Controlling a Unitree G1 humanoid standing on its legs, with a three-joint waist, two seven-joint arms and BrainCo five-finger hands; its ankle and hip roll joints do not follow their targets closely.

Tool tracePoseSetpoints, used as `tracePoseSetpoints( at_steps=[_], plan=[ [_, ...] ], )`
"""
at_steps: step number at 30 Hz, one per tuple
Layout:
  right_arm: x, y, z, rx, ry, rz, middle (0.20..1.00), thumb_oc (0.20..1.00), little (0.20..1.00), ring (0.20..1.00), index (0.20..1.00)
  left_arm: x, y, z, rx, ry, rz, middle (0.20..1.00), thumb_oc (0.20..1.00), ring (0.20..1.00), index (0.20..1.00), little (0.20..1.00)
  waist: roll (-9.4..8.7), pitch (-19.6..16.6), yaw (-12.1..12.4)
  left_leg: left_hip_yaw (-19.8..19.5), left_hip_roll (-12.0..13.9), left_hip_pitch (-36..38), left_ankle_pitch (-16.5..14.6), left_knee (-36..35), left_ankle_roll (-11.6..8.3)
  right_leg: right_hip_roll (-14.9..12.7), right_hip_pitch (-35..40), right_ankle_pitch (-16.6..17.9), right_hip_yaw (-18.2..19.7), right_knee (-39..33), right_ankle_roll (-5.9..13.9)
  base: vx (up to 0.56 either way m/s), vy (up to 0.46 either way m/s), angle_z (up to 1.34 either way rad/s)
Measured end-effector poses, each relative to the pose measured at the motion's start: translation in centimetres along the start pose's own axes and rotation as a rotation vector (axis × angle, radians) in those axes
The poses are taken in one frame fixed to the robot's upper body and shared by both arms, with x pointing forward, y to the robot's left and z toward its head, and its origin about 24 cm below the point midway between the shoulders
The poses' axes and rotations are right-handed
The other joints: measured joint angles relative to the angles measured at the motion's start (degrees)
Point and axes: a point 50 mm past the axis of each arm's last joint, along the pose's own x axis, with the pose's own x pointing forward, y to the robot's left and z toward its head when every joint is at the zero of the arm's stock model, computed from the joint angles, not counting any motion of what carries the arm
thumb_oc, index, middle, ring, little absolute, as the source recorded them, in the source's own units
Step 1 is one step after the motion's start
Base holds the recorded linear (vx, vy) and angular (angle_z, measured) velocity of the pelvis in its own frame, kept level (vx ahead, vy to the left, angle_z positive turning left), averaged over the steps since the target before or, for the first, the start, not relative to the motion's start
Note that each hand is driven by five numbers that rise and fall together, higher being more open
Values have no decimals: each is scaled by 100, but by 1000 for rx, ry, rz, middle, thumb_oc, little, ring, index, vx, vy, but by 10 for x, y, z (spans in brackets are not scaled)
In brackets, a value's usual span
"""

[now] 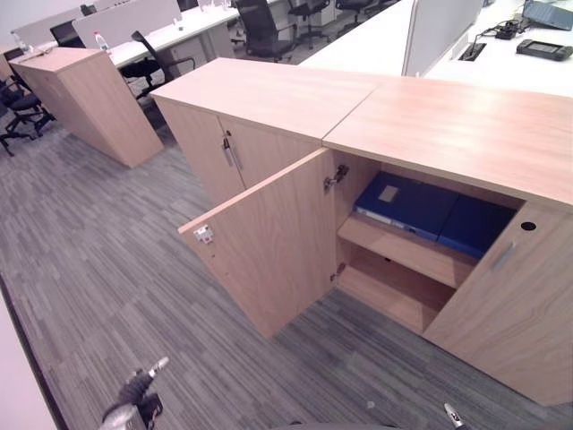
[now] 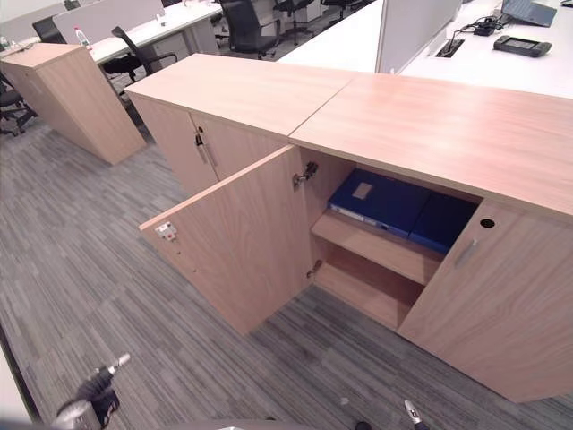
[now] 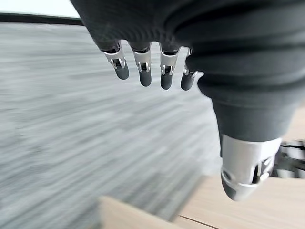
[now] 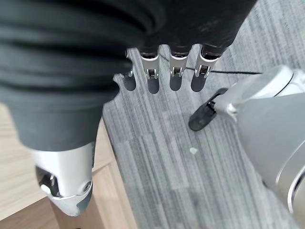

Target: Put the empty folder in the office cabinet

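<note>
The blue folder (image 1: 406, 205) lies flat on the upper shelf (image 1: 403, 249) inside the open office cabinet (image 1: 448, 134), right of centre in the left eye view, with a small pale label on its upper face and its long axis running along the shelf's front edge, slanted toward the lower right of the frame. A second blue folder (image 1: 476, 226) lies just beside it, to its right on the same shelf. Judged from this, the folder is already where the task wants it, and the one thing left standing open is the cabinet door (image 1: 269, 242), swung out toward the lower left of the frame on its hinge (image 1: 337, 176). Both hands are low at the bottom edge of the frame, well apart from the cabinet: the left hand (image 1: 134, 399) shows at lower left, the right hand (image 4: 164, 71) is seen in its own wrist view above grey carpet (image 1: 98, 260). In the left wrist view the fingers (image 3: 143, 67) hang straight and relaxed with nothing between them and the thumb; the right hand's fingers in the right wrist view are likewise loose and empty. The door's free edge, with its small metal catch (image 1: 204, 235), points toward the left hand, which looks the nearer of the two to it, so closing the door would probably fall to the left arm, pushing up and to the right in the frame.
</note>
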Motion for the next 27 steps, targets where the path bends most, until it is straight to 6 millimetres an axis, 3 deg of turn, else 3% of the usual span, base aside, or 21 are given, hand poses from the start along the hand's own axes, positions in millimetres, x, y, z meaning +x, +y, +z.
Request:
tracePoseSetpoints(
  at_steps=[4, 5, 8, 13, 20, 24, 27],
  plan=[
    [0, -1, 3, -1, -7, -1, 1000, 1000, 1000, 1000, 1000, 4, -2, 28, 22, -84, -14, 1000, 1000, 1000, 1000, 1000, -9, -9, -109, 81, 2, 8, 20, 2, 28, 0, -27, 32, 44, 30, 19, -2, 51, -10],
    [0, 0, 4, -2, -12, 1, 1000, 1000, 1000, 1000, 1000, 4, -8, 39, 42, -119, -34, 1000, 1000, 1000, 1000, 1000, -24, -7, -121, 127, 4, 9, 21, 13, 28, 6, -55, 53, 97, 33, 34, -10, 37, -16],
    [1, 4, 7, -2, -17, 12, 1000, 1000, 1000, 1000, 1000, 5, -19, 48, 86, -147, -70, 1000, 1000, 1000, 1000, 1000, -26, -7, -134, 218, 8, 14, 21, 23, 29, 5, -105, 80, 198, 32, 47, -13, 32, -18],
    [0, 5, 4, -2, -1, 15, 1000, 1000, 1000, 1000, 1000, 3, -52, 75, 136, -240, -174, 1000, 1000, 1000, 1000, 1000, -219, 4, -160, 272, 16, 34, 25, 10, 28, 14, -104, 100, 218, 33, 44, -4, 24, -4],
    [1, 7, 6, -2, 0, 23, 1000, 1000, 1000, 1000, 1000, 8, -48, 75, 77, -199, -143, 1000, 1000, 1000, 1000, 1000, -308, 23, -284, 382, 34, 137, 10, 0, 42, 16, -69, 108, 266, 32, 55, -3, 6, -9],
    [0, 3, 4, -3, 6, 24, 1000, 1000, 1000, 1000, 1000, 11, -26, 96, 91, -216, -72, 1000, 1000, 1000, 1000, 1000, -326, 28, -315, 492, 51, 152, 8, 0, 44, 14, -114, 149, 269, 32, 59, -2, 0, -13],
    [0, 1, 2, -4, 13, 20, 1000, 1000, 1000, 1000, 1000, 11, -23, 110, 88, -247, -62, 1000, 1000, 1000, 1000, 1000, -327, 29, -311, 524, 50, 171, 3, 0, 46, 9, -116, 175, 268, 32, 69, -8, -2, -7]
  ],
)
